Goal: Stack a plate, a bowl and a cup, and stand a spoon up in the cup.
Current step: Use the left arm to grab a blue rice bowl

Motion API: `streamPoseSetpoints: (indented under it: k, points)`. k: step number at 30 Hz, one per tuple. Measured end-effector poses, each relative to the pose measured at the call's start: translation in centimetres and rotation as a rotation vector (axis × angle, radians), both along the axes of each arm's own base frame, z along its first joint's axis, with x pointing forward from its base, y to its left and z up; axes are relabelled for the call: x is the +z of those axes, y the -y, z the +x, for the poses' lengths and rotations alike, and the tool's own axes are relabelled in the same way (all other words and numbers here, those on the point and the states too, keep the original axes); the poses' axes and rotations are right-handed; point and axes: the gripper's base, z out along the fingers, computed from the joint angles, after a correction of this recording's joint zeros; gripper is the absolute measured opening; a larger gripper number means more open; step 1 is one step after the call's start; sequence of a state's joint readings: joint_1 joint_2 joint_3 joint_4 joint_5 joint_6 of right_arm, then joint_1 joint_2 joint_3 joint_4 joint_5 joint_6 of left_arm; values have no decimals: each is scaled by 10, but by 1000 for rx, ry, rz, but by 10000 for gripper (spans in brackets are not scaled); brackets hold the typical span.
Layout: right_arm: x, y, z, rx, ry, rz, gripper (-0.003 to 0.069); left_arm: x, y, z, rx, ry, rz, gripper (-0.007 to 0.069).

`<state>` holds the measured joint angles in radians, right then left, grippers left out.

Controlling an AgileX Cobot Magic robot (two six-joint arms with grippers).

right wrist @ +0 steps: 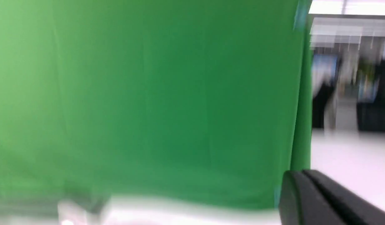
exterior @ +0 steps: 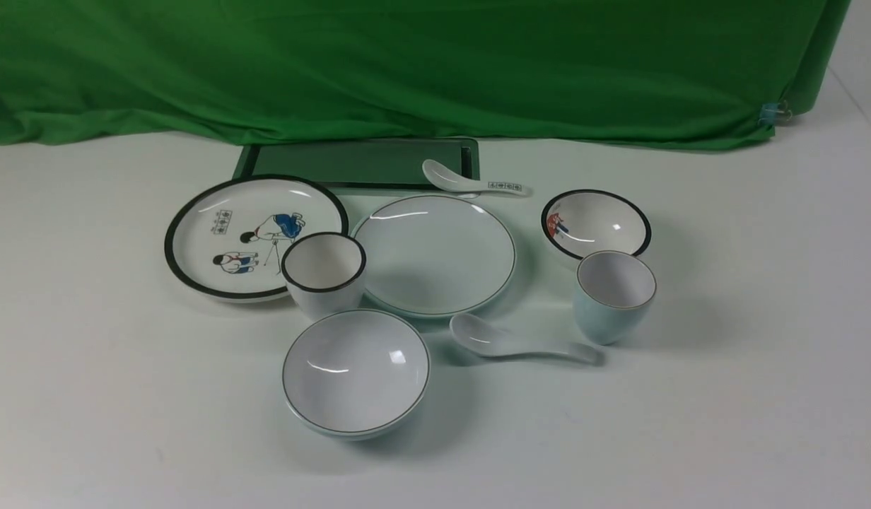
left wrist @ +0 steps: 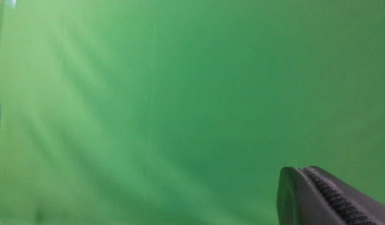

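On my left wrist feed, the left end effector shows smooth dark grey fingers with a black ribbed strip running between them. The right end effector looks plain matte black, though blurred.

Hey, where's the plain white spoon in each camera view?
Front: the plain spoon lies near the centre, between the plain bowl and the blue cup.
Left wrist: not in it.
Right wrist: not in it.
Shared landmark: the green cloth.
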<state>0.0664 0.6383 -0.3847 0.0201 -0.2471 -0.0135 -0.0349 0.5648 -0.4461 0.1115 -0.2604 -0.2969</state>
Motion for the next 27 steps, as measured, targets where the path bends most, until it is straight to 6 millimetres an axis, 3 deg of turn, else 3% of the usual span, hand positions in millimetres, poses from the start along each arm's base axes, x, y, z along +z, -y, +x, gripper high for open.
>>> streamPoseSetpoints:
  k: [3,4,5,6,9,12,14,15,18,20,22,27]
  points:
    - [-19,-3,35,-5,-378,-37,15,-17,3,38,-4,-293,1,-29]
    - [-20,-3,37,-5,-406,-40,15,-19,4,40,-7,-304,2,-29]
    - [-28,-7,51,10,-584,-74,15,-25,9,55,-20,-460,16,-29]
    - [-29,-9,54,16,-643,-89,15,-29,10,58,-22,-527,27,-29]
    - [-41,-31,82,107,-897,-191,15,-53,32,84,-100,-877,119,-29]
    - [-41,-61,101,207,-938,-263,15,-75,57,106,-202,-1064,193,1]
    - [-40,-82,107,279,-928,-308,15,-89,76,121,-270,-1141,245,76]
    - [-40,-82,107,279,-928,-308,15,-90,78,122,-276,-1146,252,85]
    - [-40,-104,106,356,-915,-356,15,-102,98,141,-323,-1204,296,239]
    - [-40,-114,102,396,-910,-380,17,-118,109,160,-332,-1260,315,393]
    - [-40,-118,99,412,-907,-388,18,-126,113,170,-326,-1297,311,450]
    - [-40,-120,98,421,-906,-391,21,-151,118,182,-304,-1387,303,470]
